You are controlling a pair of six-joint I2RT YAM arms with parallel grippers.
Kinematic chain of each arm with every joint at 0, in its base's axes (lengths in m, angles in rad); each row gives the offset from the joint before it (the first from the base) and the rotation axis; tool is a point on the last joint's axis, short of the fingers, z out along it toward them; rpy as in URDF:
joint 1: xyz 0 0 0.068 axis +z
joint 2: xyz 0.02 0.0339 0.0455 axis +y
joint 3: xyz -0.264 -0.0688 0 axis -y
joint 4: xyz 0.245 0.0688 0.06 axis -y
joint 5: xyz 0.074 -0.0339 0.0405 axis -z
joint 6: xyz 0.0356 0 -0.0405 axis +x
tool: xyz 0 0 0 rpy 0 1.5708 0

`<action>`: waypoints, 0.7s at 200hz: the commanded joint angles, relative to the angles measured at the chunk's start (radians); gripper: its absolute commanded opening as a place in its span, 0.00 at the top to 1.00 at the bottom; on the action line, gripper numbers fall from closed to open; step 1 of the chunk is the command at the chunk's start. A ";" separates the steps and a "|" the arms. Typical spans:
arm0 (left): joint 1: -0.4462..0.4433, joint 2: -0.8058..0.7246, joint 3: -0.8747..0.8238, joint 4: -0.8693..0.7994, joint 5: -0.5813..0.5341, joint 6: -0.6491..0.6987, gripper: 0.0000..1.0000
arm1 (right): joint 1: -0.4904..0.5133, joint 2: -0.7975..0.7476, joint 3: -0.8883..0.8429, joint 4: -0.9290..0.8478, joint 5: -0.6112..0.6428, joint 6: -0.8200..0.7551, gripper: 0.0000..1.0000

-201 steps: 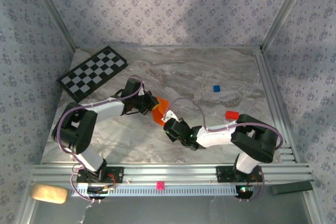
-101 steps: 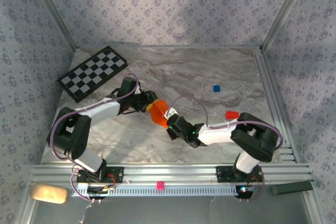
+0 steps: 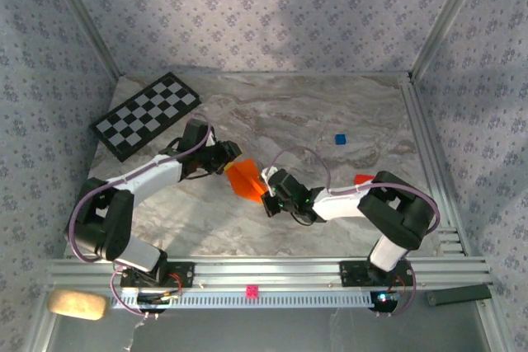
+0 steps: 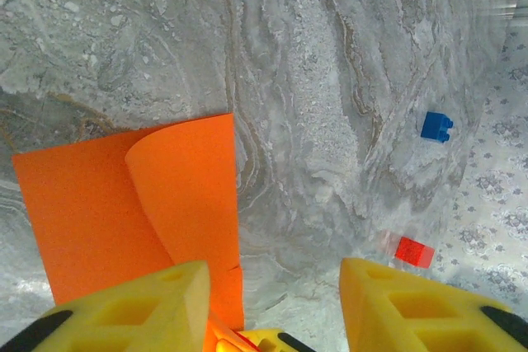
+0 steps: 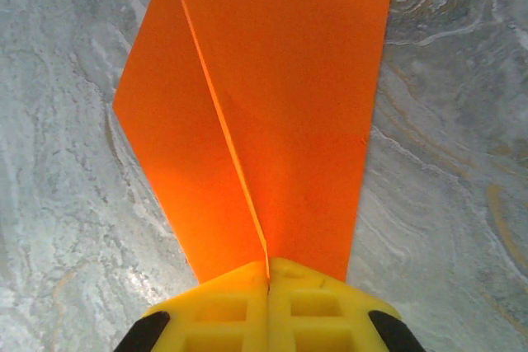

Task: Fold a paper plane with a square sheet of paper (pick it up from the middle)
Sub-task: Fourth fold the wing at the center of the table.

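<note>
The square sheet of paper is bright orange and folded, with two flaps meeting at a sharp crease. It is at the middle of the marble table. My right gripper is shut on the near end of that crease, and the flaps spread away from it. In the top view the right gripper is at the paper's right corner. My left gripper is open with bare table between its yellow fingers. The paper lies left of that gap, one flap curling up. The left gripper is just left of the sheet.
A black-and-white checkerboard lies at the back left. A small blue cube and a red cube sit right of the paper; both the blue cube and the red cube are in the left wrist view. Aluminium rails edge the table.
My left gripper has opened, let go of the paper and drawn back to the left. The right gripper has kept its grip and held the sheet about where it was.
</note>
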 commanded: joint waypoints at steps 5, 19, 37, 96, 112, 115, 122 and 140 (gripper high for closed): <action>0.006 -0.009 -0.013 -0.013 0.006 0.025 0.61 | -0.029 0.025 0.010 0.006 -0.149 0.053 1.00; 0.006 -0.004 -0.017 -0.009 0.012 0.027 0.65 | -0.049 0.034 0.019 0.007 -0.206 0.076 1.00; 0.007 -0.004 -0.030 0.002 0.019 0.025 0.72 | -0.078 0.052 0.031 -0.003 -0.263 0.114 1.00; 0.006 -0.011 -0.103 0.066 0.064 0.010 0.88 | -0.137 0.117 0.065 -0.007 -0.386 0.226 1.00; 0.006 -0.009 -0.128 0.097 0.084 0.004 0.89 | -0.144 0.132 0.072 -0.010 -0.402 0.245 1.00; 0.005 -0.008 -0.132 0.103 0.089 0.002 0.89 | -0.146 0.134 0.072 -0.010 -0.404 0.249 1.00; 0.004 -0.002 -0.140 0.126 0.104 -0.002 0.90 | -0.146 0.138 0.072 -0.009 -0.406 0.255 1.00; -0.001 0.018 -0.140 0.156 0.135 -0.002 0.93 | -0.147 0.143 0.069 -0.003 -0.408 0.270 1.00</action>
